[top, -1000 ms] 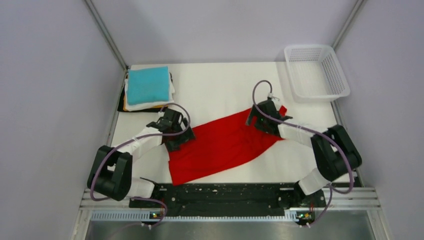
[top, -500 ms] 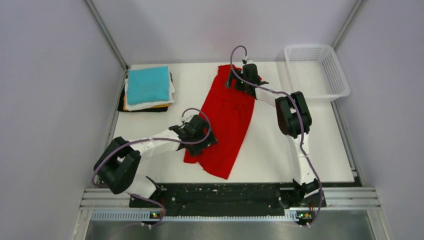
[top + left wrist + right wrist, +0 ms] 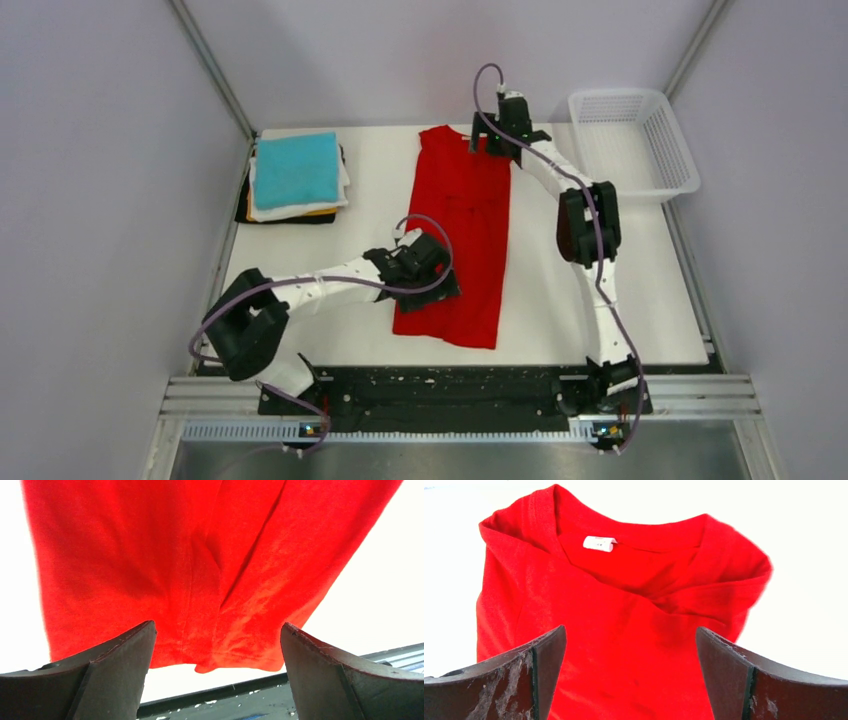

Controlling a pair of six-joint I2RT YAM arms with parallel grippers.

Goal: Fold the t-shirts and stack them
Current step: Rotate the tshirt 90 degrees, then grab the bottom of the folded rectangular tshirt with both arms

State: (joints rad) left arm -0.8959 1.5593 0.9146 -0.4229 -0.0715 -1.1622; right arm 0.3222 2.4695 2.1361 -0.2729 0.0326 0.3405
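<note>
The red t-shirt (image 3: 462,235) lies flat and lengthwise in the middle of the table, collar at the far end and hem near me. My left gripper (image 3: 432,275) is over the shirt's left side near the hem. In the left wrist view it (image 3: 217,624) is open and empty, with the hem (image 3: 235,660) below it. My right gripper (image 3: 497,140) is at the collar end. In the right wrist view it (image 3: 630,628) is open over the shirt, the collar with its white label (image 3: 600,543) just ahead. A folded stack with a teal shirt (image 3: 295,168) on top sits at the far left.
A white mesh basket (image 3: 645,175) stands at the far right corner. The stack shows white (image 3: 345,190), orange and black layers under the teal one. Grey walls close in left, right and behind. The black base rail (image 3: 440,385) runs along the near edge.
The red shirt swung from a diagonal lie to lengthwise and is stretched out straight. The right arm reached to the far edge; the left gripper moved right and nearer, toward the hem.
</note>
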